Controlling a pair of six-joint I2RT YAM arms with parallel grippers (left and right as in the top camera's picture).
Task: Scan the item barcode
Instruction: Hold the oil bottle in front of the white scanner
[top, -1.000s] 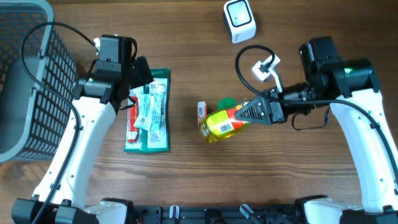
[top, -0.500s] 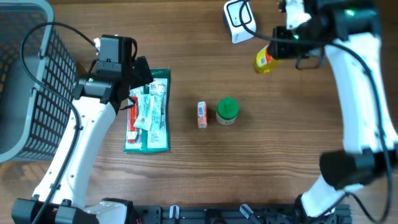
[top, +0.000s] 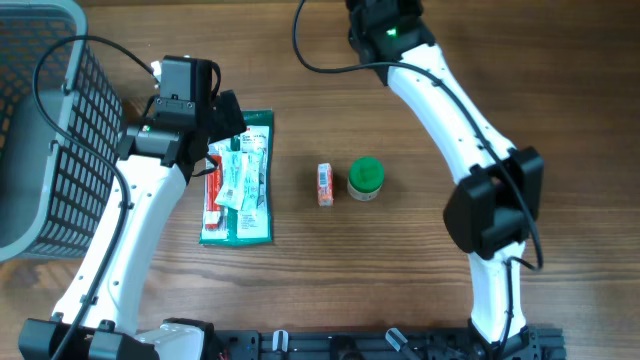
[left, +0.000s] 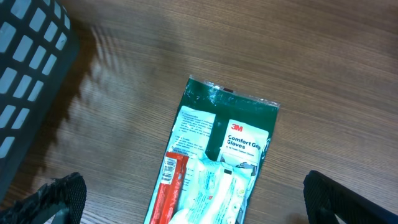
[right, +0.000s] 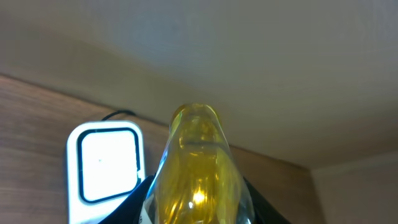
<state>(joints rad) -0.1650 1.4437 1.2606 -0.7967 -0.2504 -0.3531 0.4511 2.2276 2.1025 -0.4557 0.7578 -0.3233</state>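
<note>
Packet labelled "3M Comfort Grip Gloves" under released left gripper, right gripper grasping yellow bottle near scanner

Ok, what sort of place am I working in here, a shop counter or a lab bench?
Probably a mock checkout on a wooden table: a white barcode scanner at the far edge, a grey mesh basket on the left, and retail goods such as a 3M gloves pack.
</note>
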